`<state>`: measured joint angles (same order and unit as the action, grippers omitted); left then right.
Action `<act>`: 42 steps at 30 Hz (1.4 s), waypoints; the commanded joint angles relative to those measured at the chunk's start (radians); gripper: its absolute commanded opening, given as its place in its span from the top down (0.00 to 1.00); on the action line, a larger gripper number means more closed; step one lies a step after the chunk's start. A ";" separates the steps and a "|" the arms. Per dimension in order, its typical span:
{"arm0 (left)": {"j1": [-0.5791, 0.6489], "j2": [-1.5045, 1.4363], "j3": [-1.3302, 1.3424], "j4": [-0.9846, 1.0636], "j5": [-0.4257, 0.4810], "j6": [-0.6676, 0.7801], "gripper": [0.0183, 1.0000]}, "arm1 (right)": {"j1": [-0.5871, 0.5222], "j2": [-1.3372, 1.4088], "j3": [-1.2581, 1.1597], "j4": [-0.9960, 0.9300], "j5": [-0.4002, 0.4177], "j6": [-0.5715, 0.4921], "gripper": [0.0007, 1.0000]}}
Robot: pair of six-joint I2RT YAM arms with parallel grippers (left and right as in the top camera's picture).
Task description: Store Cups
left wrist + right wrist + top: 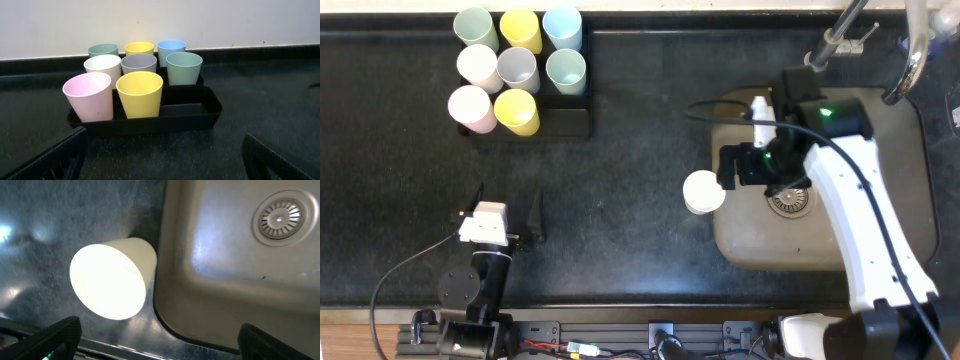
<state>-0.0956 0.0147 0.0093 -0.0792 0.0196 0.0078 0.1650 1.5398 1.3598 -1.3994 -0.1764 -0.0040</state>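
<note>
Eight cups already stand in the tray at ten o'clock, one slot bare, leaving the white cup at three o'clock beneath the right claw, spread wide and holding nothing.

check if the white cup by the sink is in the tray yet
Out. The white cup stands on the counter at the sink's edge, well apart from the black tray holding the other cups.
</note>
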 commanded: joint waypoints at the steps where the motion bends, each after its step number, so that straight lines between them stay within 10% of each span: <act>1: 0.008 -0.010 -0.001 -0.002 0.013 0.019 0.00 | 0.030 0.044 0.037 -0.003 0.008 -0.026 0.00; 22: 0.008 -0.010 -0.002 -0.002 0.013 0.019 0.00 | 0.105 0.214 0.035 0.014 0.092 -0.026 0.16; 38: 0.008 -0.010 -0.001 -0.002 0.013 0.019 0.00 | 0.133 0.234 0.033 0.051 0.092 -0.026 0.96; 42: 0.008 -0.010 -0.001 -0.002 0.013 0.019 0.00 | 0.141 0.231 0.034 0.066 0.089 -0.026 0.96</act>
<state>-0.0956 0.0151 0.0093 -0.0792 0.0196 0.0078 0.2947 1.7714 1.3651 -1.3457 -0.0860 -0.0269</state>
